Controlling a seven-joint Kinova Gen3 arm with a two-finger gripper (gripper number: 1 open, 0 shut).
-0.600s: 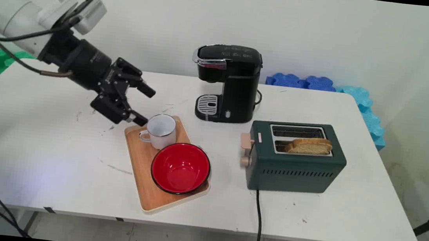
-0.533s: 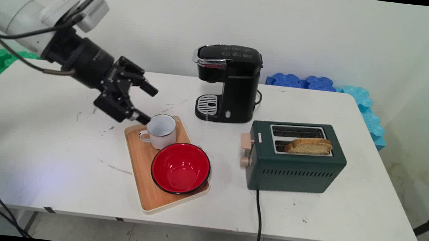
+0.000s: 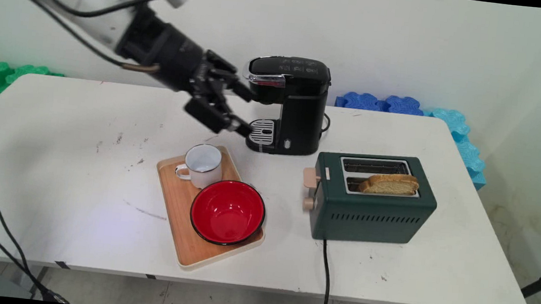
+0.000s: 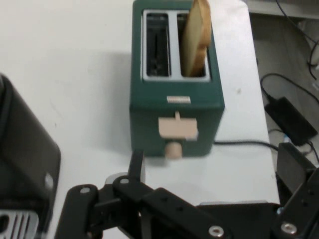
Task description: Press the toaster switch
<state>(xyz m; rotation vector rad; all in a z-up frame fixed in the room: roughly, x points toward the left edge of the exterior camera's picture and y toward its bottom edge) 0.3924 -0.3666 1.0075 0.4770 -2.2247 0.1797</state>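
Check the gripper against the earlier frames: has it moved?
Yes. The gripper has risen from beside the white mug and swung right, now open-fingered, in front of the black coffee maker.

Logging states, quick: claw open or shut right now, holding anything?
Claw: open, holding nothing, in the air just left of the coffee maker.

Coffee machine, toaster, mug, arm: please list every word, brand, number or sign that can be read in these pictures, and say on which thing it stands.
No text can be read in either view.
Coffee machine: pale marks on its top panel, too small to read.
Toaster: a small pale label above the lever, blurred, unreadable.
White mug, red bowl, wooden tray: no writing visible.
Tool: no lettering can be made out.
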